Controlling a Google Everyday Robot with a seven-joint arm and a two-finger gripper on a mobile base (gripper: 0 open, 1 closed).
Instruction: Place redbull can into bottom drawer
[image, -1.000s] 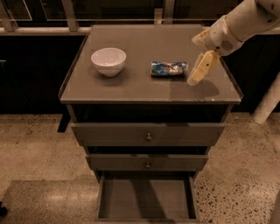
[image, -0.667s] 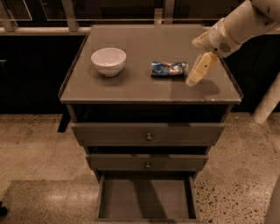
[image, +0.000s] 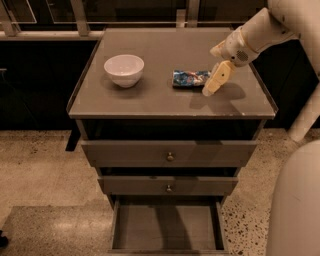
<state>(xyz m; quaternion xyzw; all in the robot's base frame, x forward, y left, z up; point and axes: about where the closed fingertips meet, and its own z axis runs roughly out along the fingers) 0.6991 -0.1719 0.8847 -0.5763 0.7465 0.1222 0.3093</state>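
The redbull can (image: 190, 78) lies on its side on the cabinet top (image: 150, 102), right of centre; it is blue and silver. My gripper (image: 209, 90) hangs from the white arm coming in from the upper right. It points down-left and its tip is just right of the can's right end, close to the top surface. It holds nothing that I can see. The bottom drawer (image: 167, 230) is pulled open below, showing a flat grey floor with nothing in it.
A white bowl (image: 124, 70) stands on the left of the cabinet top. The two upper drawers (image: 170, 156) with small round knobs are shut. A white part of my arm fills the lower right. A speckled floor surrounds the cabinet.
My gripper has moved a little to the left, closer to the right end of the can. The can, the bowl and the drawers have not moved.
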